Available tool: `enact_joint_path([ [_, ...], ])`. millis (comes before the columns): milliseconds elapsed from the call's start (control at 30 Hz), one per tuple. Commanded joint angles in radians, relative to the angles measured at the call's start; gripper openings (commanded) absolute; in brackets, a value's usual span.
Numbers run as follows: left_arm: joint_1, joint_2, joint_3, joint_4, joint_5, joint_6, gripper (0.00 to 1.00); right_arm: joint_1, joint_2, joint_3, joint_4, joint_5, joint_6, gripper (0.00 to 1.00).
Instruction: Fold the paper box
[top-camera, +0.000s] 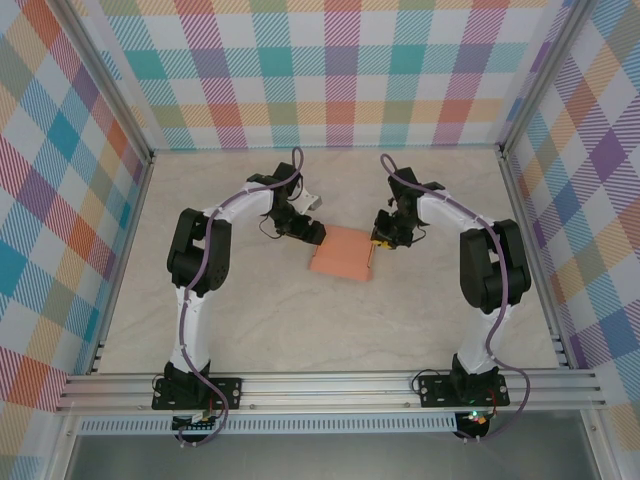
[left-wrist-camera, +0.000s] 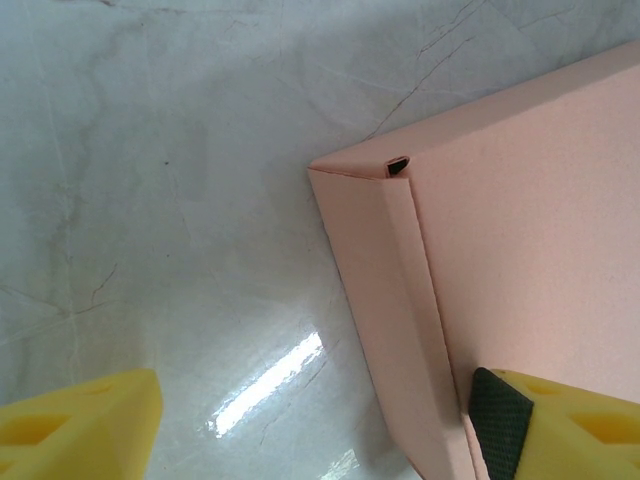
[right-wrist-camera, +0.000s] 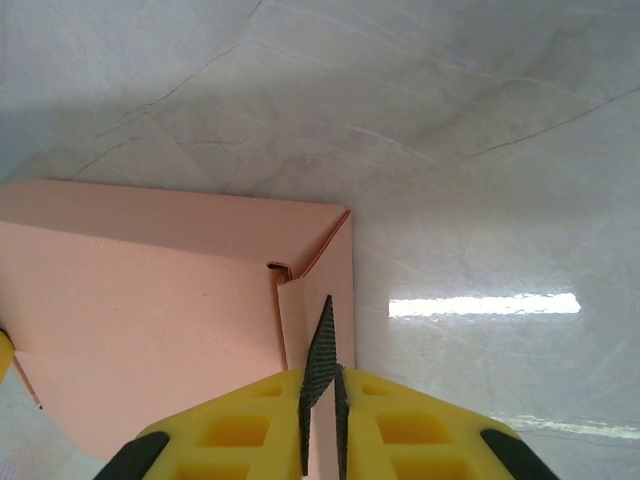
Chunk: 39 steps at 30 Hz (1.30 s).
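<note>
The left arm (top-camera: 187, 320) and right arm (top-camera: 486, 335) are white tubes with bulky black joints, a lilac cable (top-camera: 238, 201) along each. Black base plates (top-camera: 196, 390) anchor them. Fingers (right-wrist-camera: 250, 430) are yellow with hollow cut-outs and black textured pads (right-wrist-camera: 320, 360).

No words, numbers, labels or logos can be read anywhere in these views. The paper box (top-camera: 341, 252) has plain salmon-orange faces with no print, and the checked walls (top-camera: 330, 70) carry only coloured stripes.
</note>
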Motion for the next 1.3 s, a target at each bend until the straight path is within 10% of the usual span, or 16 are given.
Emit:
enact_joint_path([
  [0, 0.003, 0.039, 0.012, -0.036, -0.05, -0.008, 0.81, 0.004, 0.021, -0.017, 0.0, 0.007, 0.0, 0.14],
  [800, 0.003, 0.046, -0.004, -0.04, -0.073, -0.031, 0.81, -0.023, -0.083, -0.172, 0.159, -0.009, 0.024, 0.0],
  [1267, 0.003, 0.055, -0.001, -0.042, -0.071, -0.038, 0.82, -0.036, -0.138, -0.185, 0.236, -0.155, 0.042, 0.24],
])
